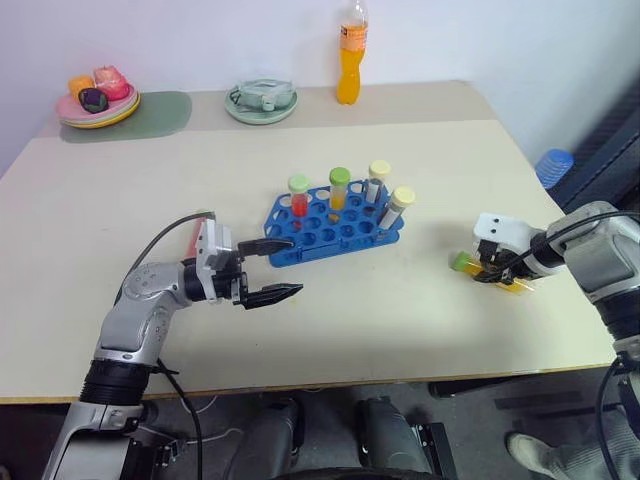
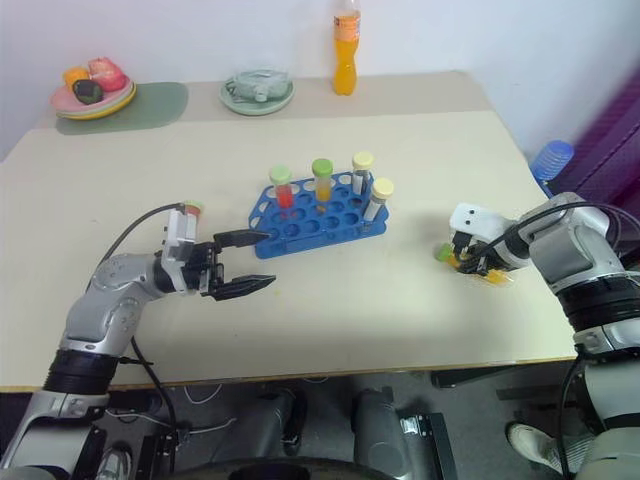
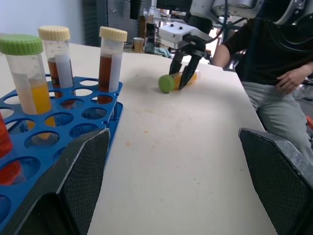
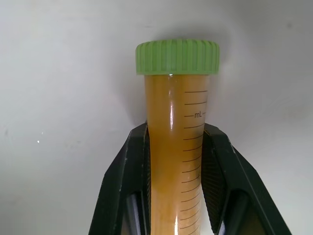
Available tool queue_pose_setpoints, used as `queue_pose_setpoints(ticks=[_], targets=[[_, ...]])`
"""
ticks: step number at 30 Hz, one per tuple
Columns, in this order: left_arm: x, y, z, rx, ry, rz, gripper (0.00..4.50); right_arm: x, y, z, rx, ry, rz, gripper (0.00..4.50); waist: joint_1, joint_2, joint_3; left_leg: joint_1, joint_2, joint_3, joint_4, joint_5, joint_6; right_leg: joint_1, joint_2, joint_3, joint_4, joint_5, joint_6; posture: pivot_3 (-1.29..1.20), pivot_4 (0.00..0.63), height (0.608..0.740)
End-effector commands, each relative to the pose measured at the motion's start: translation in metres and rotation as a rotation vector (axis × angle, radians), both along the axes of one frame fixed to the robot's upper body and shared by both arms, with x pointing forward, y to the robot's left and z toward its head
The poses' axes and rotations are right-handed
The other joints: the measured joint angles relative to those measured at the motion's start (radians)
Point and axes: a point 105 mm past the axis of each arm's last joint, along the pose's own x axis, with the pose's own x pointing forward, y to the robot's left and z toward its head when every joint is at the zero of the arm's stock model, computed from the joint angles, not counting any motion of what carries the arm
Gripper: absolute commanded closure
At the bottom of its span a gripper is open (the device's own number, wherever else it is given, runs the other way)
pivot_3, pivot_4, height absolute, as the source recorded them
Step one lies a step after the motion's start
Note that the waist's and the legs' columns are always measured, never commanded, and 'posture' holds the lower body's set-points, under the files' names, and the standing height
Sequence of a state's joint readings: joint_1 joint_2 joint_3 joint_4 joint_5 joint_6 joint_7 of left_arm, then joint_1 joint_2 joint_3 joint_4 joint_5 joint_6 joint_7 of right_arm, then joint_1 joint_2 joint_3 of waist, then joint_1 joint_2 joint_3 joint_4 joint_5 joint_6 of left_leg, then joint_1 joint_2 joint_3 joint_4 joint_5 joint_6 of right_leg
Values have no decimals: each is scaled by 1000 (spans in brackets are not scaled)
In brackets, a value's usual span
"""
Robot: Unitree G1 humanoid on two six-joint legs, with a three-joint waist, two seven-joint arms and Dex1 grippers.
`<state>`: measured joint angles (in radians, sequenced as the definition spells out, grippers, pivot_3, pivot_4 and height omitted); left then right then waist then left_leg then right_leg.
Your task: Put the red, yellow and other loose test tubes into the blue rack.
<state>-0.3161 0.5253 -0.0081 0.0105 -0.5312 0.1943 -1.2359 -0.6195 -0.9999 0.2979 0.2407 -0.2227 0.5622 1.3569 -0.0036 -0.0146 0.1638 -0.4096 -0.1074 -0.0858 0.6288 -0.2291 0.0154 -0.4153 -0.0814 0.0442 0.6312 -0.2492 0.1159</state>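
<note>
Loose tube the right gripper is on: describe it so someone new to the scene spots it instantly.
Start at the blue rack mid-table, then look toward the table's right edge, where the right gripper points down. Between its black fingers lies a green-capped tube of orange-yellow liquid. Unlike the four capped tubes standing upright in the rack, it lies flat on the tabletop, alone and clamped.

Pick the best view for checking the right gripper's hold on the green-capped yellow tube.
Right wrist view: the green-capped yellow tube sits close up, pinched between both black fingers. The eye views show it small, lying on the table under the right gripper; the left wrist view shows it from afar.
</note>
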Motion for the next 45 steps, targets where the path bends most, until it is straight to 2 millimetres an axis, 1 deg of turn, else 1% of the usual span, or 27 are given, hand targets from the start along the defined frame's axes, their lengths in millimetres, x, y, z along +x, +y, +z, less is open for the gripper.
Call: queue_pose_setpoints(ticks=[1,2,4,6,8,9,11,13,15,16,18,20,21,22,24,27,31,34,37,41,45], targets=[[1,-3,12,-1,-45,-17,154,-17,31,-5,124,58,112,3751,1,0,0,0,0,0,0,0,0,0,0,0,0,0,0,0,150,740],[1,-3,12,2,-45,-17,154,-19,42,0,178,40,146,3751,1,0,0,0,0,0,0,0,0,0,0,0,0,0,0,0,150,740],[5,-1,15,4,-49,-3,154,-26,74,19,400,-1,230,3751,-7,0,0,0,0,0,0,0,0,0,0,0,0,0,0,0,150,740],[8,2,15,6,-51,11,154,-32,94,35,572,-21,266,3751,-14,0,1,0,1,0,-1,0,0,-1,1,0,0,0,0,0,150,740],[12,9,16,3,-46,33,154,-43,118,56,790,-53,338,3751,-12,1,1,0,1,0,0,0,0,-1,1,0,1,0,0,0,150,740],[15,12,16,3,-43,46,154,-46,126,63,850,-90,365,3751,-9,1,1,0,1,0,0,0,0,-1,1,0,1,0,0,0,150,740],[18,16,16,10,-42,56,154,-47,140,70,915,-184,390,3751,-6,1,1,0,1,0,0,0,0,-1,1,0,1,0,0,0,150,740],[21,22,15,17,-36,79,154,-41,160,76,1008,-311,387,3751,-2,0,1,0,0,0,0,-1,0,-1,0,0,0,0,0,0,150,740],[23,29,12,28,-28,104,154,-26,180,83,1124,-463,339,3751,-6,0,1,0,0,-1,0,0,0,-1,0,0,1,0,0,0,150,740],[24,31,11,34,-26,111,154,-20,186,85,1160,-514,312,3751,-8,1,1,0,0,0,0,0,0,-1,0,0,1,0,0,0,150,740],[25,37,9,37,-20,132,154,-10,202,85,1164,-677,321,3751,-9,1,1,-1,0,0,-1,0,-1,-4,0,1,3,0,0,0,150,740],[26,40,9,44,-25,149,154,-3,221,81,1188,-777,313,3751,-10,1,1,-1,0,1,-1,0,-1,-8,1,1,3,0,0,0,150,740],[25,39,10,44,-26,151,154,4,228,82,1221,-825,267,3751,-11,1,1,-1,0,1,-1,0,-1,-9,1,0,3,0,0,0,150,740],[25,39,11,42,-26,151,154,11,231,82,1257,-868,209,3751,-12,1,1,-1,0,1,-1,1,-2,-9,1,0,4,0,0,0,150,740],[23,37,13,40,-27,149,154,25,234,75,1230,-971,133,3751,-13,1,1,-1,0,1,-1,2,-4,-10,2,0,4,0,0,0,150,740],[22,38,15,34,-27,157,154,36,239,59,1187,-1017,115,3751,-9,1,1,-1,-1,1,-1,2,-5,-10,2,0,5,0,0,0,150,740],[20,40,17,35,-29,166,154,47,233,47,1158,-1070,51,3751,-15,1,1,0,0,1,-1,3,-6,-10,2,0,5,0,0,0,150,740],[19,41,18,32,-31,177,154,48,231,42,1161,-1077,45,3751,-17,1,1,0,0,1,-1,4,-7,-10,2,0,6,0,0,0,150,740],[18,44,16,32,-29,185,154,46,227,40,1165,-1087,41,3751,-18,1,1,0,0,1,-1,4,-7,-10,3,0,7,0,0,0,150,740],[17,47,12,31,-24,191,154,41,222,39,1174,-1094,39,3751,-17,1,1,0,0,1,-1,3,-6,-11,3,0,8,0,0,0,150,740],[18,48,8,28,-18,190,154,34,223,32,1180,-1064,45,3751,-15,1,1,0,0,1,-1,3,-5,-10,2,0,8,0,0,0,150,740]])
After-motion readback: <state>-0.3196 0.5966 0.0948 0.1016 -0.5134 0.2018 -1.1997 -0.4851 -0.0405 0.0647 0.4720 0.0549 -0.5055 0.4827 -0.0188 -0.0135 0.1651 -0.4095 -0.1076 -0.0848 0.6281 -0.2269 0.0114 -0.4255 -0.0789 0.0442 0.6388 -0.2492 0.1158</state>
